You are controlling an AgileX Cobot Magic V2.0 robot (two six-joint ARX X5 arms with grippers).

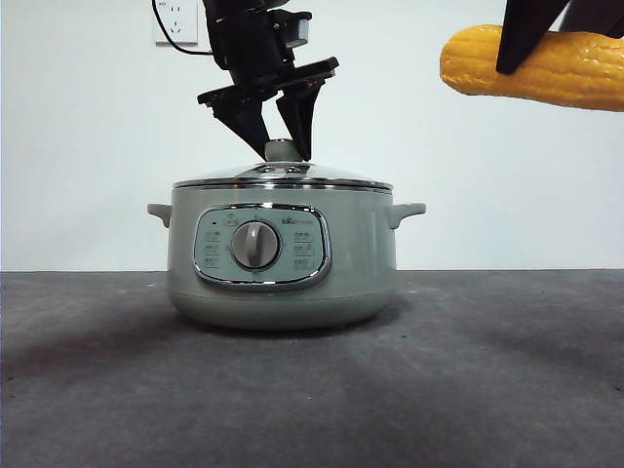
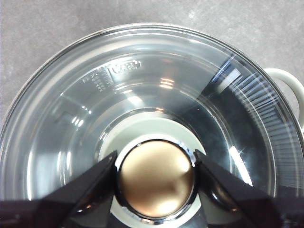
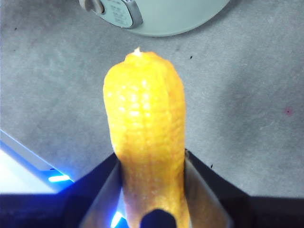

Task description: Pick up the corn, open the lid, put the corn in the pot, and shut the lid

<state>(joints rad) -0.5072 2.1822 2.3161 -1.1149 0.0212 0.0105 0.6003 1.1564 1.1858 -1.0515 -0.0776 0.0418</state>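
The sage-green pot (image 1: 361, 263) stands in the middle of the table with the glass lid (image 1: 322, 177) resting on it. My left gripper (image 1: 284, 148) has come down from above, and its jaws press both sides of the lid's knob (image 2: 156, 178); the left gripper (image 2: 156, 159) is shut on it. High at the right, my right gripper (image 1: 531, 44) holds the yellow corn (image 1: 575, 73) level, well above and to the side of the pot. In the right wrist view the right gripper (image 3: 151, 166) grips the corn (image 3: 145, 118) around its middle, and the pot (image 3: 175, 16) lies beyond the corn's tip.
The pot sits on a dark grey table (image 1: 487, 390) before a white wall. A wall socket (image 1: 175, 21) with a black cable is behind the left arm. One of the pot's side handles (image 2: 289, 83) shows beside the lid.
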